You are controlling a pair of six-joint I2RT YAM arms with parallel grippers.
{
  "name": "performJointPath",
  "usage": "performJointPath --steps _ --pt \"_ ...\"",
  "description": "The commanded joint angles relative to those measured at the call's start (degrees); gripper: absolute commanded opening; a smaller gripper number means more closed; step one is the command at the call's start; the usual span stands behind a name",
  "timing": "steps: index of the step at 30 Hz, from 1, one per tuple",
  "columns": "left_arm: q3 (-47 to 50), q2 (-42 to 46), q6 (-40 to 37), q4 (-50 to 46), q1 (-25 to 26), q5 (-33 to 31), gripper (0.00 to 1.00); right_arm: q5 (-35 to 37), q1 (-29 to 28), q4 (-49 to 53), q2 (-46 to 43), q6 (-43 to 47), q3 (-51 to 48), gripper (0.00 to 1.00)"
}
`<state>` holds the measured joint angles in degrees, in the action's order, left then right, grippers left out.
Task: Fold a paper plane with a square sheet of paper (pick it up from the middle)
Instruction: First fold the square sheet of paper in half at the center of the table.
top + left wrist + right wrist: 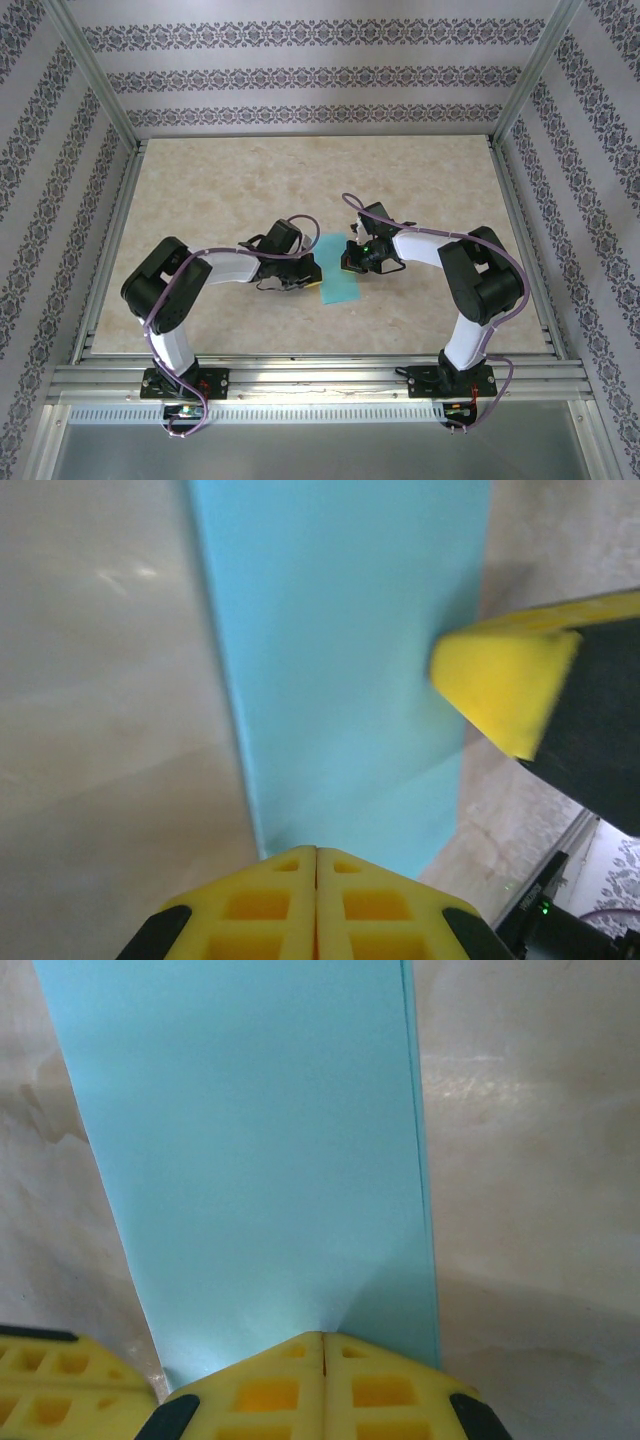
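The table [220, 190] has a pale beige, marble-patterned top, bordered by metal rails [300, 372] along the left, right and bottom of the top view. One turquoise sheet of paper [340, 285] lies flat on it just below the frame's centre. It is a long narrow strip, slightly tilted, with a doubled edge along one long side.

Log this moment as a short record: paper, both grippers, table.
paper: turquoise square sheet of paper, lying flat as a long rectangle, one long edge looks doubled
left: left gripper shut, tips at the paper's edge
right: right gripper shut, tips over the paper
grip: cannot tell whether either one pinches the paper or only presses on it
surface: beige marbled table, paper near its middle
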<state>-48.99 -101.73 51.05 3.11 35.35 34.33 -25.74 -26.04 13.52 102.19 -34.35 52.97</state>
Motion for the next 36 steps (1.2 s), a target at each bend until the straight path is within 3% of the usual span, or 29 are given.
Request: performJointPath --steps 1,13,21,27,36 --pt "0.01 1.2 1.59 1.49 1.89 1.09 0.09 4.99 -0.41 5.9 0.99 -0.07 -2.43 0.0" --pt "9.52 0.23 4.74 6.82 3.58 -0.75 0.08 5.12 -0.34 5.99 1.05 -0.13 -2.54 0.0" --pt "7.42 5.77 4.92 4.63 4.67 -2.63 0.09 5.17 -0.32 6.02 0.64 -0.28 -2.7 0.0" --pt "1.37 2.53 1.73 -1.19 6.59 -1.14 0.09 5.26 -0.32 6.24 0.64 -0.02 -2.78 0.0" --pt "4.74 -0.85 1.26 -2.87 7.1 -1.54 0.09 5.35 -0.32 5.63 0.29 -0.37 -3.58 0.0"
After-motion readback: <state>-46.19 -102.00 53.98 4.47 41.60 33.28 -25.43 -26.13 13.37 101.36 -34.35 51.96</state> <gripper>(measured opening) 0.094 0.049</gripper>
